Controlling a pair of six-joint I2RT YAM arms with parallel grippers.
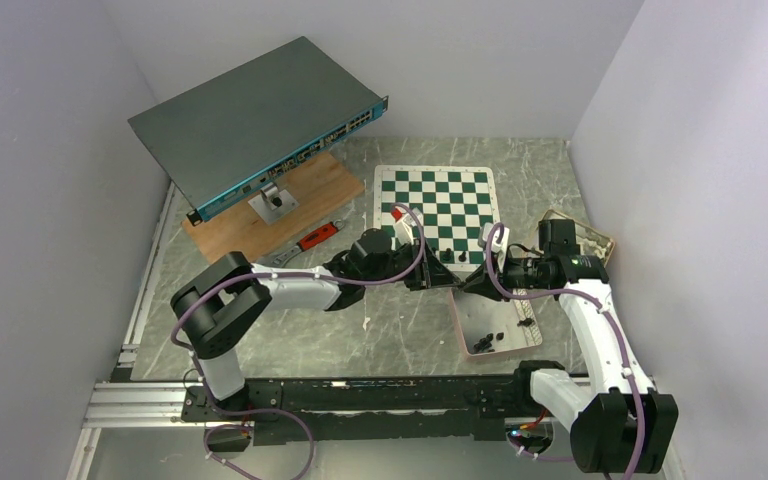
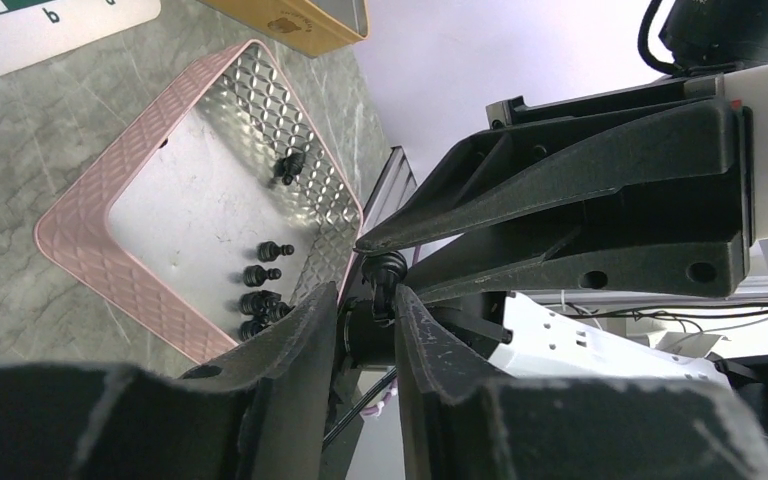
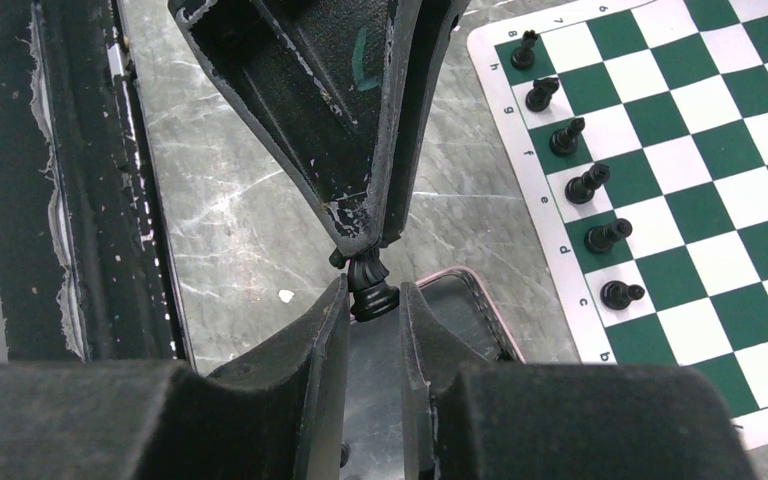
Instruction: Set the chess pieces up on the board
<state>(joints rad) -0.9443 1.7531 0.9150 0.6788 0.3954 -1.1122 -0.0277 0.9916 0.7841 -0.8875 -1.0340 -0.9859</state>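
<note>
My two grippers meet tip to tip above the marble table, near the pink-rimmed tray [image 1: 457, 320]. My right gripper [image 3: 372, 297] is shut on the round base of a black chess piece [image 3: 370, 285]. My left gripper [image 2: 365, 297] is narrowly open around that piece's top [image 2: 385, 275], which touches one finger, with a gap at the other. In the top view the left gripper [image 1: 440, 282] and right gripper [image 1: 472, 284] face each other. The green and white board [image 1: 435, 200] carries several black pieces along its near edge [image 3: 585, 185]. Several more pieces lie in the tray [image 2: 265, 285].
A grey network switch [image 1: 260, 120] stands tilted on a wooden base [image 1: 310, 190] at the back left, with a red tool [image 1: 317, 237] beside it. A yellowish box [image 1: 590, 235] sits at the right wall. A small red part of the left arm shows above the board's left edge.
</note>
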